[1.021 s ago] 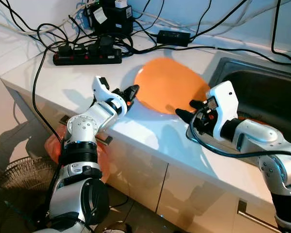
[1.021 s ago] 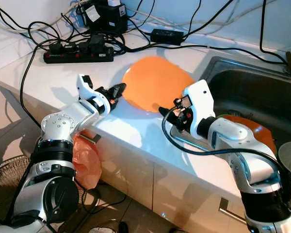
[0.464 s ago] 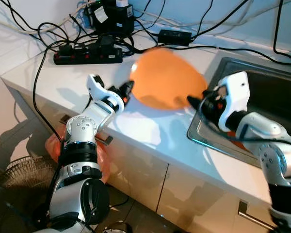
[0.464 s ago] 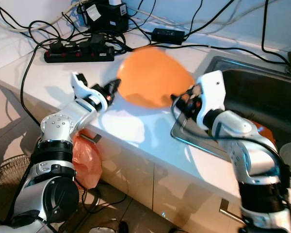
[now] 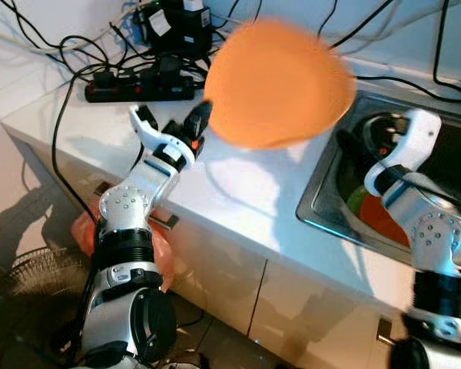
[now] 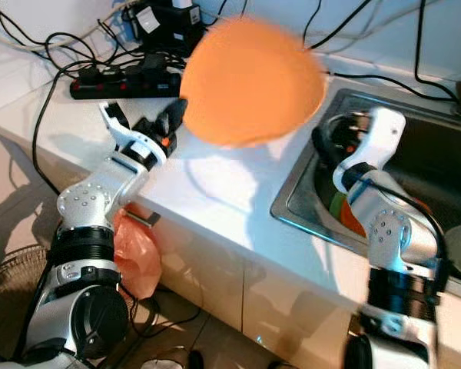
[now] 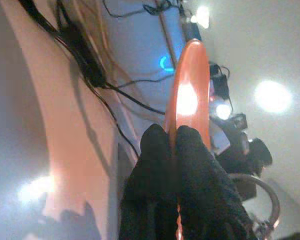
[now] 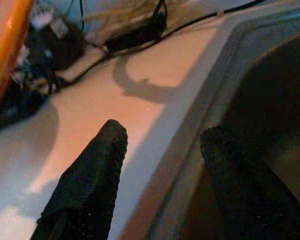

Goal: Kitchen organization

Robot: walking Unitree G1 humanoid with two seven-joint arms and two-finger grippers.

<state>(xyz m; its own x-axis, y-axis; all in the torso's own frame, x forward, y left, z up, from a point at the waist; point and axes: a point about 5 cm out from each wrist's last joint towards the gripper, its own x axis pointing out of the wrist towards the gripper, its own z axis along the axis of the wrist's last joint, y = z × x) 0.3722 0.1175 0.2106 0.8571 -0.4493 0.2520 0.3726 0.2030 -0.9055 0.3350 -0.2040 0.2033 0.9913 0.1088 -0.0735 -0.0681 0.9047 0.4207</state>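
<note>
A round orange plate is up in the air above the white counter, tilted with its face toward me and blurred. My left gripper is shut on the plate's left rim; the left wrist view has the plate edge-on, pinched between both black fingers. My right gripper hangs over the sink's left edge, apart from the plate. Its two fingers stand open with nothing between them.
The steel sink at the right holds an orange dish and something green. A black power strip and tangled cables lie at the counter's back. An orange bag and a fan are below at the left.
The left gripper has lifted the orange plate off the counter and tipped it up. The right gripper has left the plate's right edge and moved over the sink.
</note>
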